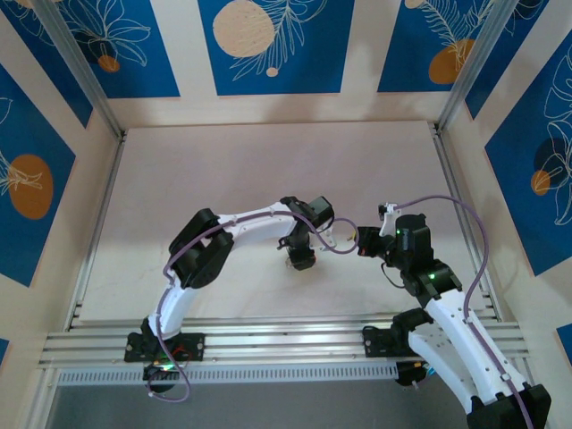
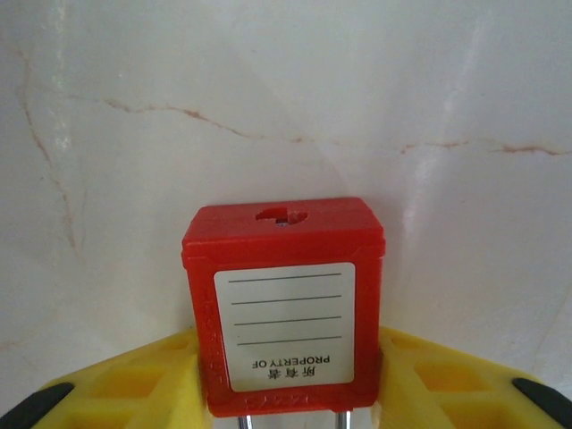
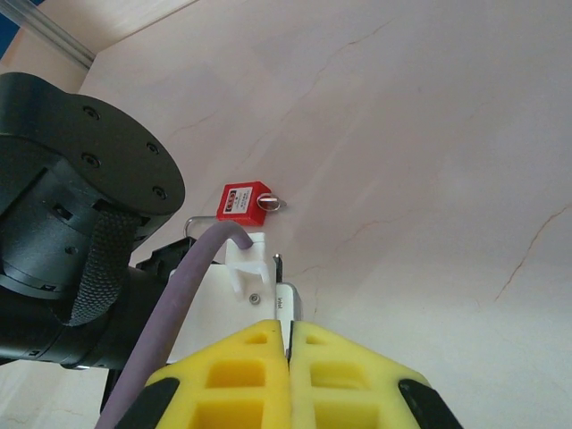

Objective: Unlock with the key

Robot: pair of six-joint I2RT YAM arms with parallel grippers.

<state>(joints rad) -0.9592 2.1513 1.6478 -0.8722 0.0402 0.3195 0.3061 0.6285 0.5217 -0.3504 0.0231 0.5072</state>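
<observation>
Your left gripper [image 2: 286, 362] clamps the red padlock [image 2: 284, 268] by its flat sides, keyhole [image 2: 281, 215] facing 12 o'clock. Your right gripper [image 3: 288, 338], closed on the thin key [image 3: 283, 308], sees that padlock at 11 o'clock. It looks hard, slick and probably light: grip the body squarely.

Top external: high behind the arm bases, looking down over table [image 1: 268, 161]. Left wrist: tight against red padlock [image 2: 284, 304]. Right wrist: farther back, facing left, same padlock [image 3: 243, 202] shared.

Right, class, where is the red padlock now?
In the left wrist view the red padlock sits between the left gripper's yellow fingers, keyhole end facing away; the right wrist view shows it beyond the right gripper.
</observation>
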